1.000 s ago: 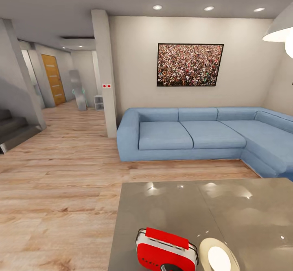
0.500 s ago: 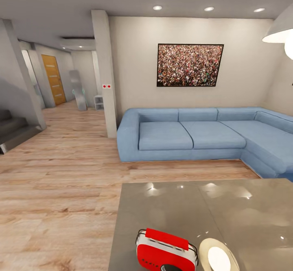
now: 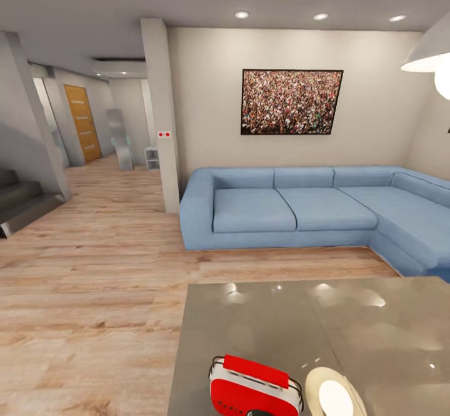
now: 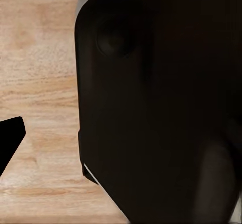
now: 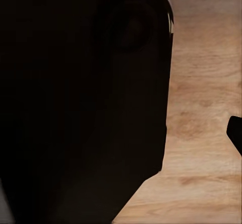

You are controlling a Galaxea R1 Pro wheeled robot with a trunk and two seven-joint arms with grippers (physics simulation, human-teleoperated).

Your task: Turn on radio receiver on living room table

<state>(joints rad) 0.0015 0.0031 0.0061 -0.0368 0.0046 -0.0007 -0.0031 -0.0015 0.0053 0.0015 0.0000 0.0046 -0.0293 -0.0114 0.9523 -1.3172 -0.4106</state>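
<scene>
The red radio receiver (image 3: 255,388) with white trim and a thin top handle stands on the glossy grey table (image 3: 262,322), near its front left part, cut off by the bottom edge of the head view. Behind it lies the living room with its plank floor (image 3: 94,291). In the left wrist view a black fingertip (image 4: 10,141) shows beside a dark part of the robot's body (image 4: 161,103), over wood floor. The right wrist view shows another black fingertip (image 5: 236,133) and a dark body part (image 5: 80,103).
A blue L-shaped sofa (image 3: 300,207) stands beyond the table under a framed crowd photo (image 3: 292,101). A pillar (image 3: 159,116), a hallway with an orange door (image 3: 81,122) and stairs (image 3: 19,200) are at the left. A pendant lamp (image 3: 431,54) hangs at the right, mirrored in the tabletop (image 3: 334,394).
The whole head view has shifted down by a few pixels, so the camera moved slightly. The radio and furniture have not moved.
</scene>
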